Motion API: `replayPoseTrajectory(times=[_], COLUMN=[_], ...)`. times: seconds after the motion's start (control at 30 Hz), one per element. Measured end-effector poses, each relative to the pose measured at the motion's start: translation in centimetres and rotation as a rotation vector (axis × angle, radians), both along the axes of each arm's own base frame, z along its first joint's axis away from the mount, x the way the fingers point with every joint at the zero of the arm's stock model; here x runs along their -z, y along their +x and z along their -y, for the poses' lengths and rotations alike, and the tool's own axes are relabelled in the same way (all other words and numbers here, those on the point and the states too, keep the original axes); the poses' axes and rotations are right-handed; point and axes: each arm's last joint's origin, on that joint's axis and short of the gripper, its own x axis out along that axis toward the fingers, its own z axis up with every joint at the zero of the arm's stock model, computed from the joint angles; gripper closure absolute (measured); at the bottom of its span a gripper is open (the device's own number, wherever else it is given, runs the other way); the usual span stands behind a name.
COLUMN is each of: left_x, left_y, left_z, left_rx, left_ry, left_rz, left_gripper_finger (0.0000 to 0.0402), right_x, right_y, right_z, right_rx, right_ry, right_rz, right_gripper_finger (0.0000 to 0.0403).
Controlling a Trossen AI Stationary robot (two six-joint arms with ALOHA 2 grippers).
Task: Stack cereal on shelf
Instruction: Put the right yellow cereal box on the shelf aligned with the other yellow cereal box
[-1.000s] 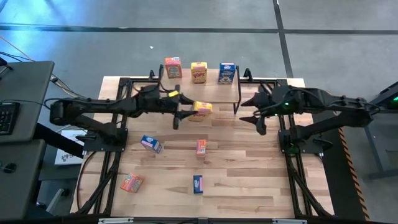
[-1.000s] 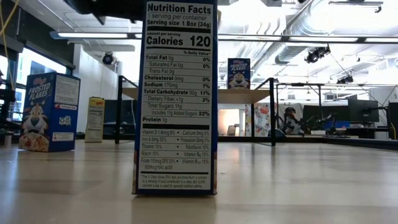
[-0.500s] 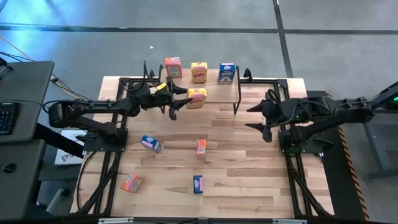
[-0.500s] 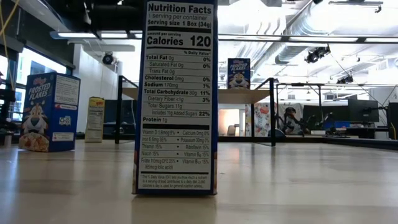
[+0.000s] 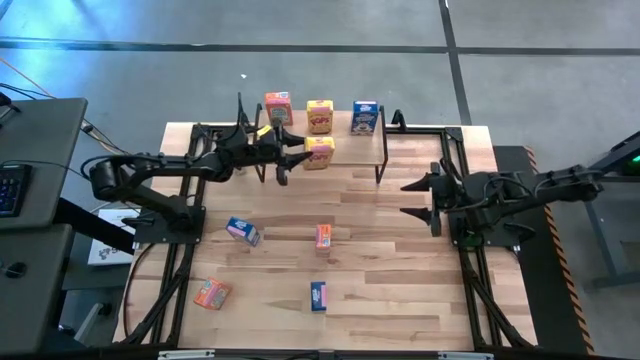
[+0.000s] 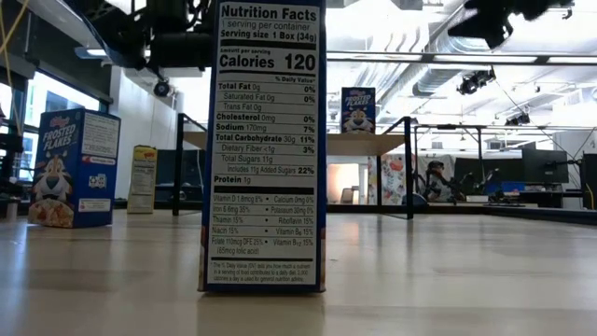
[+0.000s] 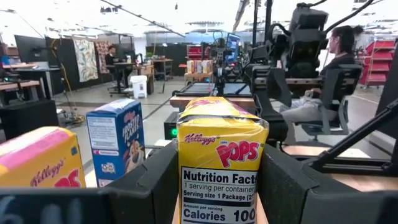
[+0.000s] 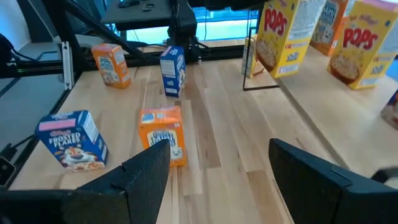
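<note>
Left claw (image 5: 291, 157) is clamped on a yellow box (image 5: 319, 153), holding it over the front edge of the shelf (image 5: 345, 150). Right behind it on the shelf sit an orange box (image 5: 278, 107), another yellow one (image 5: 319, 115) and a blue box (image 5: 364, 117). Four more boxes are scattered on the bench (image 5: 400, 290). Right claw (image 5: 417, 199) hangs apart and empty over the bench's right side.

You see three boxes upright on the shelf (image 5: 345, 147) — orange-red (image 5: 278, 108), yellow (image 5: 319, 116), blue (image 5: 364, 118); another yellow box (image 5: 318, 153) is held at its front edge.
</note>
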Motion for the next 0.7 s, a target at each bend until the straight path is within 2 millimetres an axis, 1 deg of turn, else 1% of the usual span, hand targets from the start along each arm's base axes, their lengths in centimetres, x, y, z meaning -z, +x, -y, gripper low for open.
replayPoseTrajectory(times=[0.2,0.33,0.47,0.57,0.7], left_x=[0.1,-0.4,-0.4,-0.4,-0.4], left_y=[0.0,-0.1,-0.3,-0.4,-0.5], left_z=[-0.1,-0.2,-0.5,-0.7,-1.0], left_rx=[-0.001,-0.005,0.018,0.022,0.011], left_ry=[0.008,0.030,0.038,0.039,0.039], left_rz=[-0.001,0.040,0.042,0.041,0.041], left_gripper_finger=[0.0229,0.0229,0.0229,0.0229,0.0229], right_x=[3.3,5.4,7.4,8.6,9.8], right_y=[-1.3,-2.1,-2.8,-3.1,-3.5], right_z=[0.3,0.4,0.6,0.7,0.7], right_rx=[0.003,0.011,0.021,0.020,0.023], right_ry=[0.023,0.060,0.099,0.107,0.129], right_rz=[0.067,0.104,0.123,0.151,0.184], right_gripper_finger=[0.0137,0.0137,0.0137,0.0137,0.0137])
